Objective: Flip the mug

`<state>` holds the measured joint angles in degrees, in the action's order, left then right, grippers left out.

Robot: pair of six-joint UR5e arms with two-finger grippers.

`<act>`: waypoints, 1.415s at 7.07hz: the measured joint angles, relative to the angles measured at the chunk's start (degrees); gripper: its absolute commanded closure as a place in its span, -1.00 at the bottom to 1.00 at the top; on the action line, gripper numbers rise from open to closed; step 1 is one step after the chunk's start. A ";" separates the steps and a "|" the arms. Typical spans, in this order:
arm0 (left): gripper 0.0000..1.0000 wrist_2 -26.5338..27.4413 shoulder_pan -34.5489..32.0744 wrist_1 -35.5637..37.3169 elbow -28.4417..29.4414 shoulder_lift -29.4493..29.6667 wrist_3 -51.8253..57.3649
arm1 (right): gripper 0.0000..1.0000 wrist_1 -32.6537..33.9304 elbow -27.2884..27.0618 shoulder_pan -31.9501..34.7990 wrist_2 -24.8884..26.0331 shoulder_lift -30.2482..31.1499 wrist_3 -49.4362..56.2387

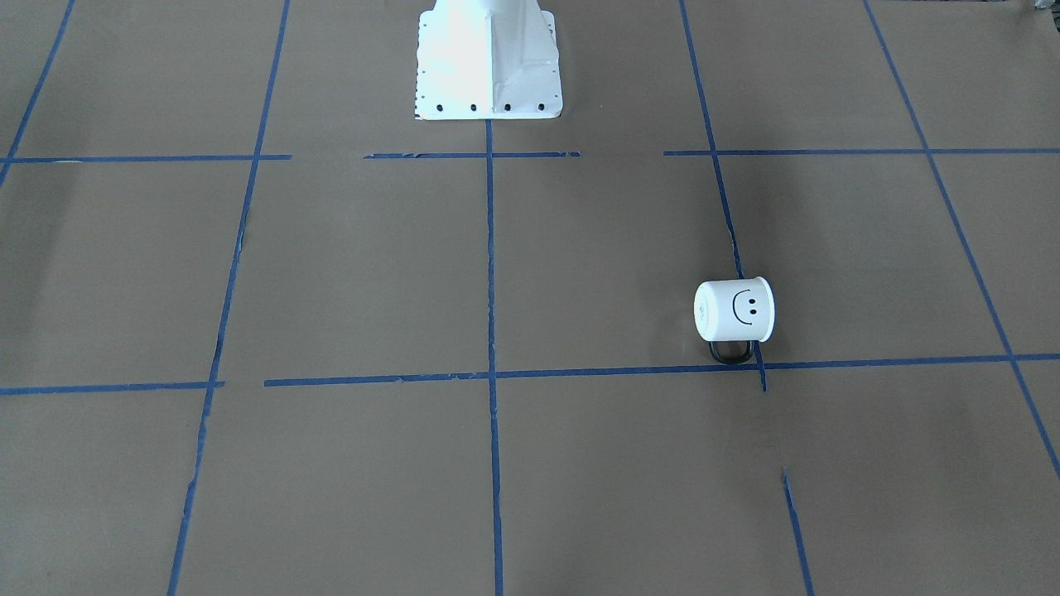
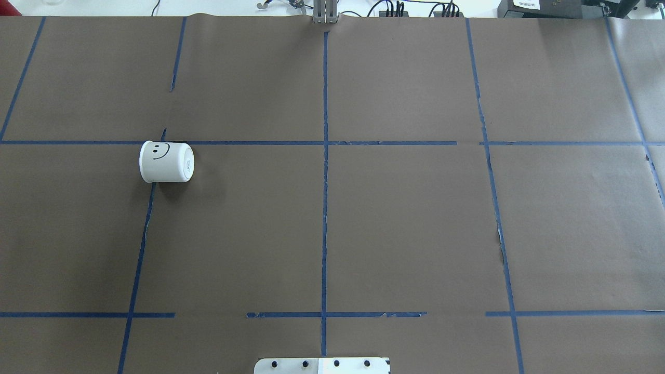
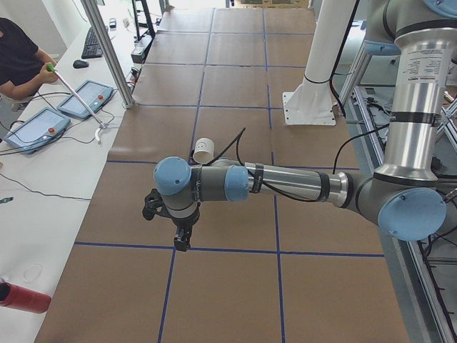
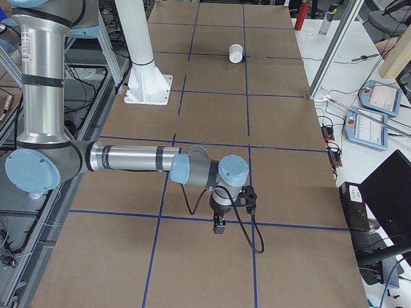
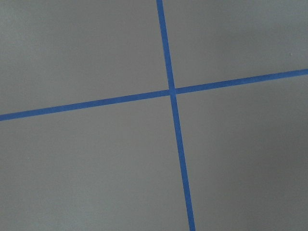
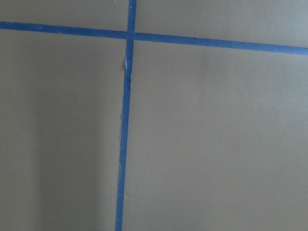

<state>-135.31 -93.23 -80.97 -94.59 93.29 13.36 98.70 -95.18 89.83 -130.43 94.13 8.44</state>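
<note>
The mug (image 2: 166, 162) lies on its side on the table (image 2: 363, 218), around 9 o'clock in the overhead view. Its long axis runs 9 to 3, with the mouth toward 9 and the handle toward 12. I cannot tell whether the left claw (image 3: 182, 241) or the right claw (image 4: 219, 227) is open or closed.

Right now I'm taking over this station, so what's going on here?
Nothing is being handled. The mug lies on its side on the table, on the robot's left half, untouched. The left claw and the right claw both hang above the table, apart from it; open or shut cannot be told.
</note>
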 measured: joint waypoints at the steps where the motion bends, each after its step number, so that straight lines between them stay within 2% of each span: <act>1: -1.00 0.16 -0.12 0.11 -0.62 -0.02 -0.01 | -1.00 0.00 0.00 0.00 0.00 0.00 0.00; 5: -1.00 6.92 -0.18 -0.15 -1.49 -0.03 -2.64 | -1.00 0.00 0.00 0.00 0.00 0.00 0.00; 6: -1.00 6.75 0.03 -1.69 -1.64 -0.17 -3.55 | -1.00 0.00 0.00 0.00 0.00 0.00 0.00; 7: -1.00 3.70 0.93 -4.45 -1.78 -0.45 -4.46 | -1.00 0.00 0.00 0.00 0.00 0.00 0.00; 9: -1.00 -5.93 5.19 -10.25 -1.97 -0.78 -12.05 | -1.00 0.00 0.00 0.00 0.00 0.00 0.00; 10: -1.00 -7.80 7.06 -14.49 -2.01 -0.86 -17.96 | -1.00 0.00 0.02 0.00 0.00 0.00 0.00</act>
<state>-143.11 -86.17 -95.46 -96.60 92.43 -4.60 98.70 -95.17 89.82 -130.43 94.13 8.44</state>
